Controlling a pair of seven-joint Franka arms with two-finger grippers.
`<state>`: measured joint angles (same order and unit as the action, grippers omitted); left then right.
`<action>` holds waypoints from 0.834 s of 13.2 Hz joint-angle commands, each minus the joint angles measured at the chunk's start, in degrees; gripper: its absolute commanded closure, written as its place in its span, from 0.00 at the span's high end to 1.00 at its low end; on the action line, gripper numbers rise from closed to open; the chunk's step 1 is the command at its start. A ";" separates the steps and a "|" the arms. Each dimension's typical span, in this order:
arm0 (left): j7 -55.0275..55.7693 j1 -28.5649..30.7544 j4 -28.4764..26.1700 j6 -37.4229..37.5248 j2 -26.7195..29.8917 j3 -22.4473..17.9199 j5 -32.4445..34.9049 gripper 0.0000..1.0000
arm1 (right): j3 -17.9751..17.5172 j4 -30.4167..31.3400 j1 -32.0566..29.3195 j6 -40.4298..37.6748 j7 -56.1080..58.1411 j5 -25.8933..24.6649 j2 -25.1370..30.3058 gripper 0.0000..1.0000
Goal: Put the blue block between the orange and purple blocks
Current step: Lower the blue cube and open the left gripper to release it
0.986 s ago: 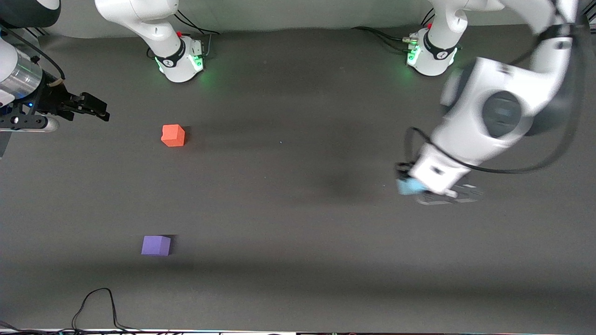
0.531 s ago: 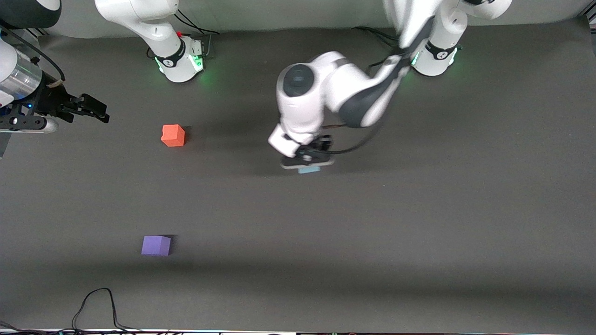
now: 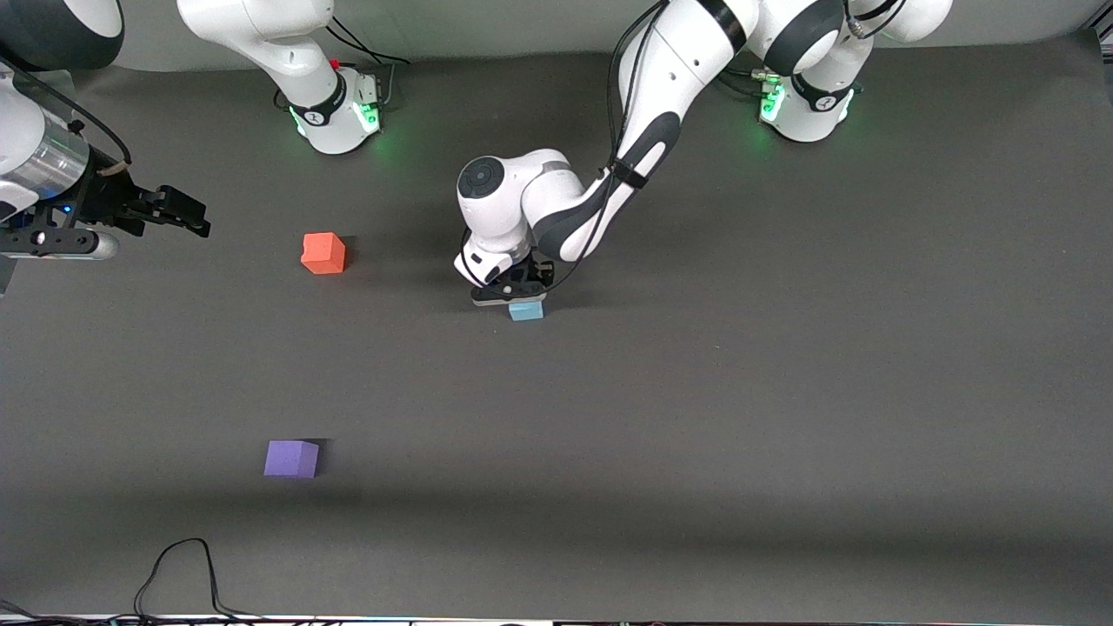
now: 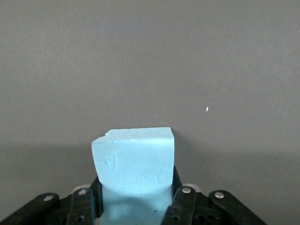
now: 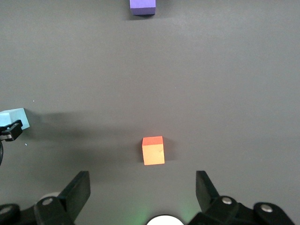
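My left gripper [image 3: 515, 294] is shut on the light blue block [image 3: 526, 310] and holds it down at the mat near the middle of the table. In the left wrist view the blue block [image 4: 133, 164] sits between the fingers [image 4: 180, 204]; I cannot tell if it touches the mat. The orange block [image 3: 323, 253] lies toward the right arm's end. The purple block [image 3: 291, 458] lies nearer the front camera than the orange one. My right gripper [image 3: 184, 213] is open and empty, up beside the orange block [image 5: 153, 151]. The right wrist view also shows the purple block [image 5: 142, 5] and the blue block [image 5: 15, 118].
The dark grey mat [image 3: 696, 417] covers the table. The two arm bases [image 3: 335, 109] stand along the back edge. A black cable [image 3: 178, 565] loops at the front edge near the purple block.
My left arm has swept from its own end of the table to the middle, carrying the blue block, and has come down low. The right gripper has barely moved.
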<state>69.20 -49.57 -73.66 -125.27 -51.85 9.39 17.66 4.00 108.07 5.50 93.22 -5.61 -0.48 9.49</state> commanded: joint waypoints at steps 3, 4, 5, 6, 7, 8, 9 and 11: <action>0.24 0.71 1.67 0.90 0.61 -0.78 1.15 1.00 | 0.04 0.30 0.30 0.64 0.25 0.39 0.09 1.00; 0.15 0.79 1.59 1.08 1.22 -0.78 1.06 1.00 | -0.13 0.22 0.30 0.64 -0.01 0.39 0.00 1.00; 0.06 1.49 1.67 1.25 1.92 -0.78 0.80 1.00 | -0.48 0.13 0.39 0.64 -0.01 0.39 0.00 1.00; -0.12 2.63 1.67 2.30 3.06 -0.52 0.80 1.00 | -1.09 0.04 0.48 0.64 -0.01 0.39 0.00 1.00; -0.99 4.55 1.59 4.57 5.34 0.09 -0.07 1.00 | -2.06 -0.13 0.48 0.64 -0.10 0.56 -0.35 1.00; -3.87 7.44 1.59 7.21 8.06 1.23 -2.95 1.00 | -3.72 -0.57 0.48 0.64 -0.10 0.57 -0.87 1.00; -9.03 11.65 1.41 9.41 11.04 2.11 -6.99 1.00 | -5.13 -1.97 0.48 0.64 -0.10 0.65 -2.36 1.00; -20.89 21.05 -1.82 12.23 16.59 2.30 -14.55 1.00 | -8.20 -4.43 0.48 0.64 -0.19 0.83 -5.43 1.00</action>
<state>58.29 -37.75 -70.29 -115.72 -41.95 9.89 8.75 -1.93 107.24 5.72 93.85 -5.67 -0.28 7.89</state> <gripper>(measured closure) 0.000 0.000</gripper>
